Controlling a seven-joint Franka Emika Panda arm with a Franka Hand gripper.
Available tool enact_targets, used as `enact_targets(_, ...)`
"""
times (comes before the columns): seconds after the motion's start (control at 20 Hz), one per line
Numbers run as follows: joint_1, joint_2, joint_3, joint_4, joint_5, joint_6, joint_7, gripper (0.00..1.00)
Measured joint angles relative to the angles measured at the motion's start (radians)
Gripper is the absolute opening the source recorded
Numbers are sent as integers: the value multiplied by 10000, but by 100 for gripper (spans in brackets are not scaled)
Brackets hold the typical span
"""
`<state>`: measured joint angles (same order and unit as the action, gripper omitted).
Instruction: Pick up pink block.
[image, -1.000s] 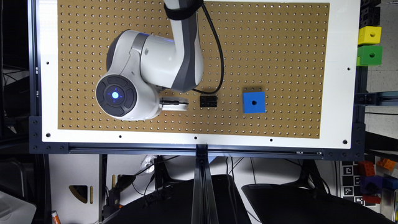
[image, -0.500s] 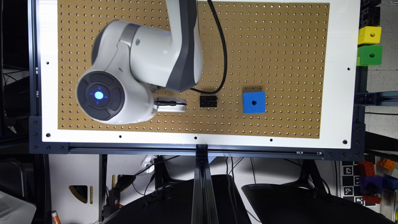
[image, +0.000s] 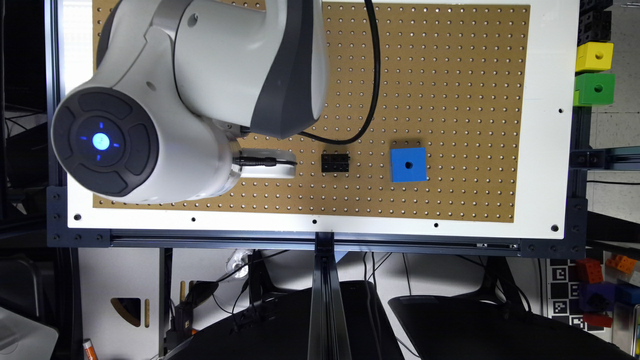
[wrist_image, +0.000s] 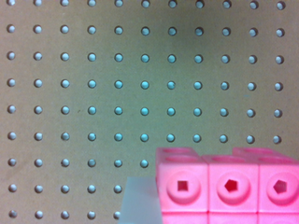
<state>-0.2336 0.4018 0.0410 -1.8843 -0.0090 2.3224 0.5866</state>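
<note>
The pink block (wrist_image: 229, 186) sits close under the wrist camera. The jaws have been told to close; a loose grip would probably drop it

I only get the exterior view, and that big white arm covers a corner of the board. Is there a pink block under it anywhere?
Observer: Yes. The wrist view shows the pink block close up, in front of the brown pegboard.
Operator: What does it look like?
Observer: The face toward the camera has three round sockets in a row, each with a small dark hole in the middle.
</note>
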Motion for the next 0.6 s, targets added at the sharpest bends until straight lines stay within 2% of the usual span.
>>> enact_targets(0.4, 0, -42, 0, 20, 0, -8, 0, 0)
enact_targets(0.6, 0, -525, 1, 25, 2, -444, 0, 0)
